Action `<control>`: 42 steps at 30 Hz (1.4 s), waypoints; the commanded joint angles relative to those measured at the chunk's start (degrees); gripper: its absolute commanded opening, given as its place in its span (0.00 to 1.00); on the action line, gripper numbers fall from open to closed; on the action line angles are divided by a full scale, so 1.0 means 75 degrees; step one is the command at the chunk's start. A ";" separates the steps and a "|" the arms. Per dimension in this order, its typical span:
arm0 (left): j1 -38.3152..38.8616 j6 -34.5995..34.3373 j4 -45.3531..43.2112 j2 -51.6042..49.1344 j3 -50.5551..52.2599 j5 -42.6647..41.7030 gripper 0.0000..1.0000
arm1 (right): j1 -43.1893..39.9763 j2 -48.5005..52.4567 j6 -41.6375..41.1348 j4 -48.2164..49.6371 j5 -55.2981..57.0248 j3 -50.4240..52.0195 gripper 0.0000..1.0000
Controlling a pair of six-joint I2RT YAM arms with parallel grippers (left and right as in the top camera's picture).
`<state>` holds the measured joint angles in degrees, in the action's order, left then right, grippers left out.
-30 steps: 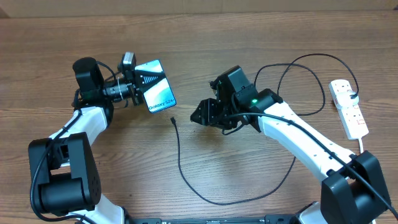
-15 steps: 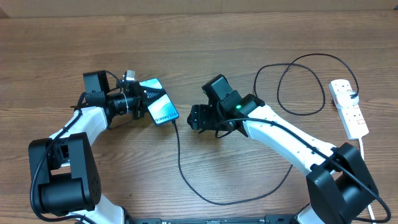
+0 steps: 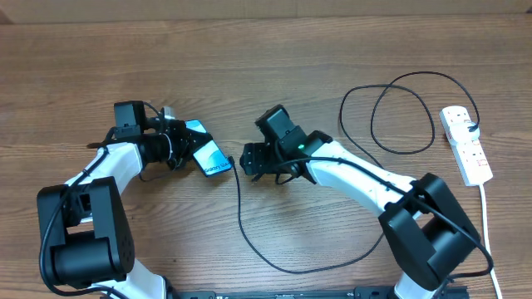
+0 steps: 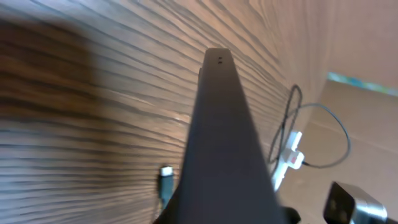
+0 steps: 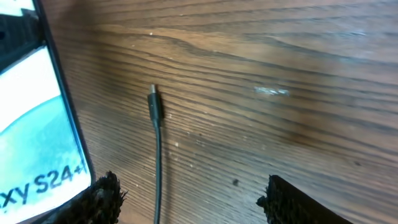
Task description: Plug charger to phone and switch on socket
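Left gripper clamps the tilted phone; right gripper, open and empty, hovers above and to the right of the charger's tip, so a skewed pinch risks a misaligned insertion.

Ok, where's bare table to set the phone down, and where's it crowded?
Bare: the far strip of table beyond both arms, and the near patch between the left arm and the curve of the charger. Crowded: between phone and right gripper, where the connector tip lies, and the right side, with cable loops and the socket.
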<state>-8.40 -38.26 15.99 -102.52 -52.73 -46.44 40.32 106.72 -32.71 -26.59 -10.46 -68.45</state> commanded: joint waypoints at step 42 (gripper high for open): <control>-0.1545 0.1504 0.1070 0.0224 -0.0032 -0.3016 0.04 | -0.0682 0.1020 0.0277 -0.1405 0.0659 -0.0793 0.04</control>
<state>-19.66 -28.27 24.03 -102.52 -52.73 -64.27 39.66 115.44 -31.46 -34.92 -4.36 -74.04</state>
